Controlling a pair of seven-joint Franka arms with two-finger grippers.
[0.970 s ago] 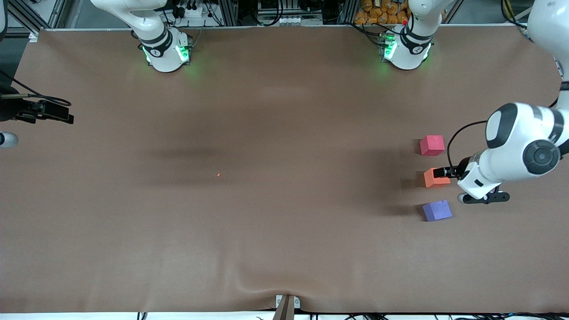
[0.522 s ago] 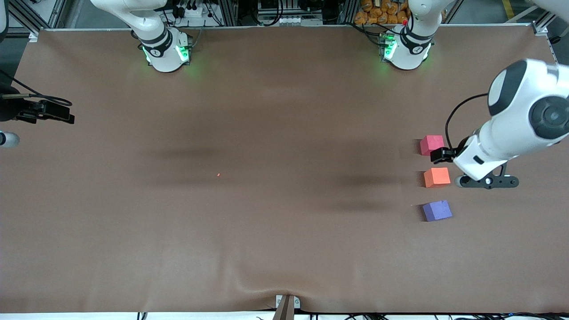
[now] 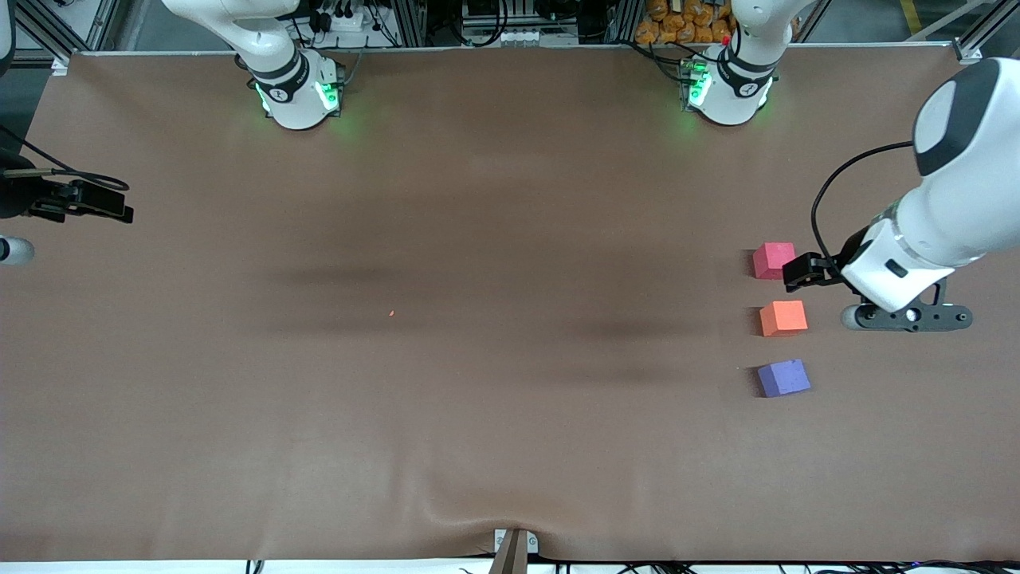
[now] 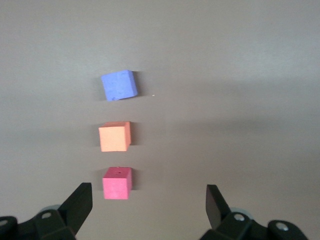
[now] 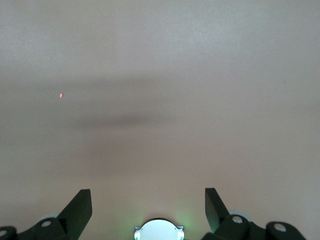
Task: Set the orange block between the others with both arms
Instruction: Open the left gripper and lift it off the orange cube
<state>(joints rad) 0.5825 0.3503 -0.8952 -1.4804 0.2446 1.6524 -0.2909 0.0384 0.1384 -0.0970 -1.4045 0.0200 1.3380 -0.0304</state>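
— What was seen carrying everything?

— A wide table covered by a plain brown matte sheet (image 3: 494, 239), slightly rippled at the edge nearest the front camera.

— And what was found lying on it?

— Three small matte foam-like cubes, set in a row toward the left arm's end. The red-pink cube (image 3: 773, 260) was placed farthest from the front camera, the bright orange cube (image 3: 782, 318) between the other two, and the purple-blue cube (image 3: 783, 378) nearest, turned a little askew. None were touching. A tiny orange speck (image 3: 391, 313) was noted near the table's middle.
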